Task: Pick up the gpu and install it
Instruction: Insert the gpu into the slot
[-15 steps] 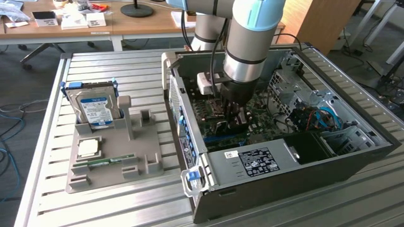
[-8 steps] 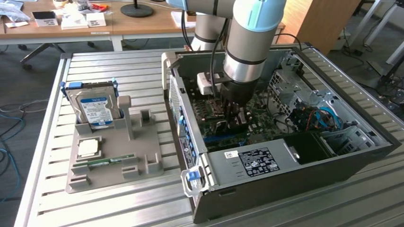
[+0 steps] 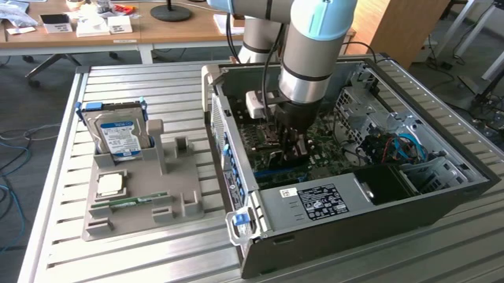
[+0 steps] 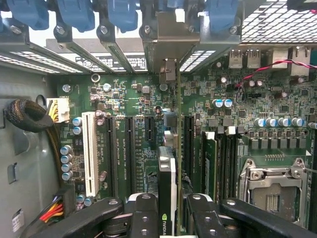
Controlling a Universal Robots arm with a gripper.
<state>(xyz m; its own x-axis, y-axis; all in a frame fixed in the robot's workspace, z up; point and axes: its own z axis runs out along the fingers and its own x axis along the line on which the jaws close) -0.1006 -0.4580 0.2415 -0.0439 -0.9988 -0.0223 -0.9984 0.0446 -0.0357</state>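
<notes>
The gpu (image 4: 167, 188) stands edge-on over the motherboard (image 4: 138, 124) inside the computer case (image 3: 441, 194).

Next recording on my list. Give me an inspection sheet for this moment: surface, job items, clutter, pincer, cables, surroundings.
Surface: slatted metal table carrying an open computer case and a grey parts holder.
Job's things: gpu held edge-on over the motherboard, its silver bracket near the case's rear slot openings.
Clutter: hard drive standing in the parts holder; a memory stick and a square chip lying in it.
Grippers: pincer shut on the gpu, inside the case.
Cables: bundled wires by the motherboard edge; blue cables inside the case.
Surroundings: wooden desk with papers behind the table.
</notes>
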